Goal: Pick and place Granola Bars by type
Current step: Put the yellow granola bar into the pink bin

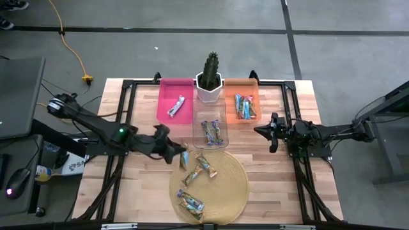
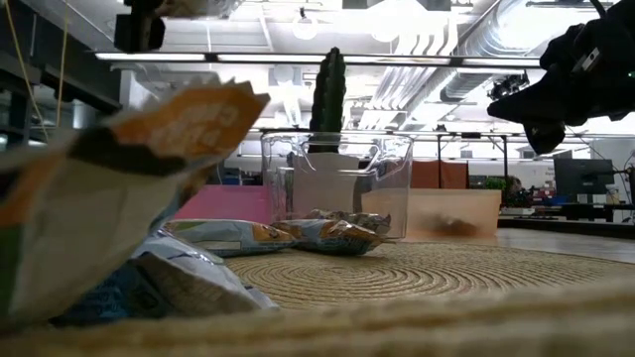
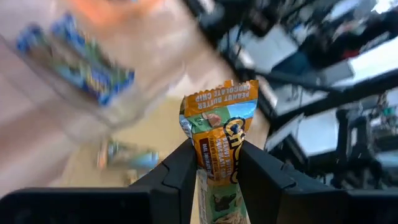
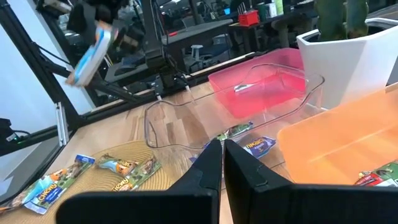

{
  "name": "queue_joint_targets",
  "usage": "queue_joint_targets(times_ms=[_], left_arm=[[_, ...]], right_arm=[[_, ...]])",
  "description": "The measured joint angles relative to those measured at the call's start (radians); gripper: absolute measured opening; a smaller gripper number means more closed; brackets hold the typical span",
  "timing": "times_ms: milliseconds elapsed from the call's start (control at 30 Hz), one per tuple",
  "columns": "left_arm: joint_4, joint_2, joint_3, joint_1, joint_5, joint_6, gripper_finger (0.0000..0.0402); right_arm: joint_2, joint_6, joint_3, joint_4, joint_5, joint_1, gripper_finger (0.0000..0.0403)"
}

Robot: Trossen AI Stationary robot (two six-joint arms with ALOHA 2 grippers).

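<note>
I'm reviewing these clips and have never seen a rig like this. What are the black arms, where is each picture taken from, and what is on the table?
Two robot arms work at a wooden table, sorting granola bars into bins. One picture looks straight down, one looks level from the tabletop, and one comes from each wrist. The left hand is shut on a brown-yellow bar, lifted over the edge of the round woven mat. The right hand is shut and empty, waiting beside the orange bin. More bars lie on the mat. A pink bin, a clear bin and the orange one each hold bars already. A potted cactus stands between the bins.
</note>
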Motion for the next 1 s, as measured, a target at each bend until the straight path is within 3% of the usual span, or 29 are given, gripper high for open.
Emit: queue_joint_targets(times_ms=[167, 433, 500, 700, 1000], left_arm=[[0.001, -0.077, 0.0, 0.0, -0.148, 0.054, 0.0103], [0.002, -0.195, 0.0, 0.004, -0.5, 0.144, 0.0103], [0.002, -0.228, 0.0, 0.032, -0.535, 0.184, 0.0103], [0.002, -0.334, 0.0, 0.226, -0.443, 0.312, 0.0103], [-0.046, -0.394, 0.0, 0.645, -0.083, 0.384, 0.0103]], right_arm=[[0.0, 0.0, 0.0, 0.001, 0.0, 0.0, 0.0], [0.0, 0.002, 0.0, 0.002, -0.001, 0.0, 0.0], [0.0, 0.001, 0.0, 0.002, -0.001, 0.0, 0.0], [0.0, 0.001, 0.0, 0.004, -0.001, 0.0, 0.0], [0.0, 0.001, 0.0, 0.004, -0.002, 0.0, 0.0]])
